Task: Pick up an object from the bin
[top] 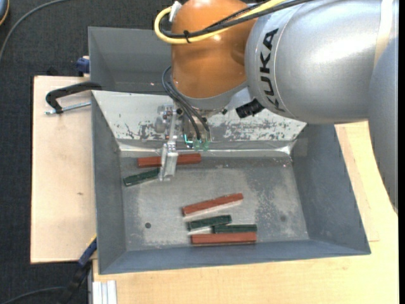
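My gripper [168,167] hangs under the orange wrist cover at the back left of the bin floor, its one visible finger pointing down. A red-brown flat bar [152,161] lies along the back wall, passing behind that finger. A dark green bar [140,178] lies just left of and below the fingertip, close to it or touching it. Nothing shows between the fingers.
Towards the front middle of the bin lie a red-brown and white bar [212,204], two dark green bars [209,222] and another red-brown bar [224,237], close together. The arm's large grey body reaches in from the upper right.
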`<state>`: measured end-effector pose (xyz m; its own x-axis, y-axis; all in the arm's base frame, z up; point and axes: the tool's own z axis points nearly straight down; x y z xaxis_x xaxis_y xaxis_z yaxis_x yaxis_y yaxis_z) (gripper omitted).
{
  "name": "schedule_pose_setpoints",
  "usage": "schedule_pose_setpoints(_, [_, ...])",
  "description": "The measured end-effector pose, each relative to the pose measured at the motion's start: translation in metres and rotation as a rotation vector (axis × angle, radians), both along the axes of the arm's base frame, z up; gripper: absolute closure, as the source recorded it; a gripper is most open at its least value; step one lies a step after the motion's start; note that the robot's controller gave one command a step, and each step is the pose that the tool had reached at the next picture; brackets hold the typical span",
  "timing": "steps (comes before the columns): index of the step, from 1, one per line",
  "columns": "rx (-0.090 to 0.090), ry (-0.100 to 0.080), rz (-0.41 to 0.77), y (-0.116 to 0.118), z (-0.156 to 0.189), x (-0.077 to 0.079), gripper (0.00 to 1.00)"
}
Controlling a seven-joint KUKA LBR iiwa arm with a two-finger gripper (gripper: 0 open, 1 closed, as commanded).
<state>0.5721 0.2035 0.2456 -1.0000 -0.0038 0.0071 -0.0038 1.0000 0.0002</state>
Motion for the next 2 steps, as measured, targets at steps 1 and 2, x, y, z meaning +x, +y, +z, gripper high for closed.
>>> schedule_pose_setpoints(1, [-0.001,0.000,0.218,-0.047,-0.155,-0.001,0.00])
schedule_pose_setpoints(2, [-0.002,-0.016,0.281,-0.122,-0.123,0.011,0.00])
